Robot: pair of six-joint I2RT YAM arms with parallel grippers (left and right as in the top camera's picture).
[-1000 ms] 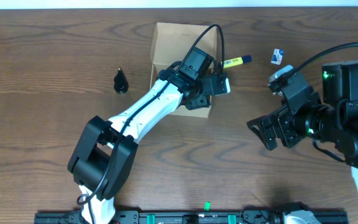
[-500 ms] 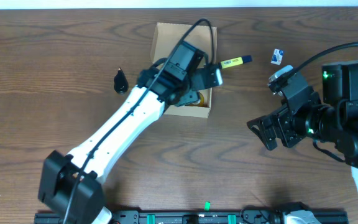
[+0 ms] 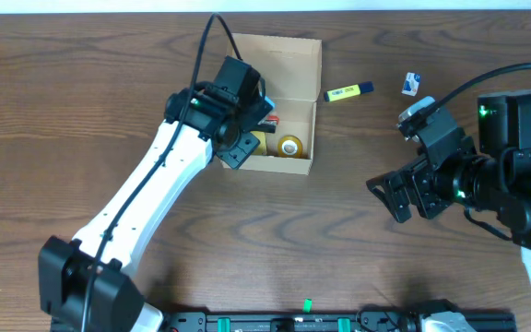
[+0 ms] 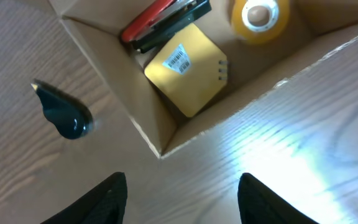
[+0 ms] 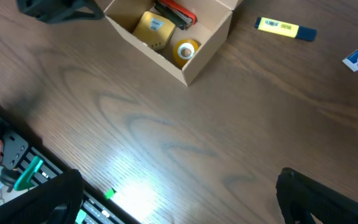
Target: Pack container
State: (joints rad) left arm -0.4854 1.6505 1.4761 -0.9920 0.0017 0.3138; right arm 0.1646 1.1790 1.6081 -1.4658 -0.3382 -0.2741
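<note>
Wooden tabletop (image 3: 63,92) bears the cardboard box (image 3: 289,55), one corner hidden under the left hand (image 3: 240,146). It and the right hand (image 3: 396,201) gape empty.

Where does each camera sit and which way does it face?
Overhead: above the table, facing straight down; left arm, right arm, container, highlighter show.
Left wrist: above the container's corner, facing down onto yellow block, tape roll; own fingertips at bottom.
Right wrist: raised, angled across the table toward the container; own fingertips in bottom corners.
Shared: both wrist views show yellow block and tape roll.
</note>
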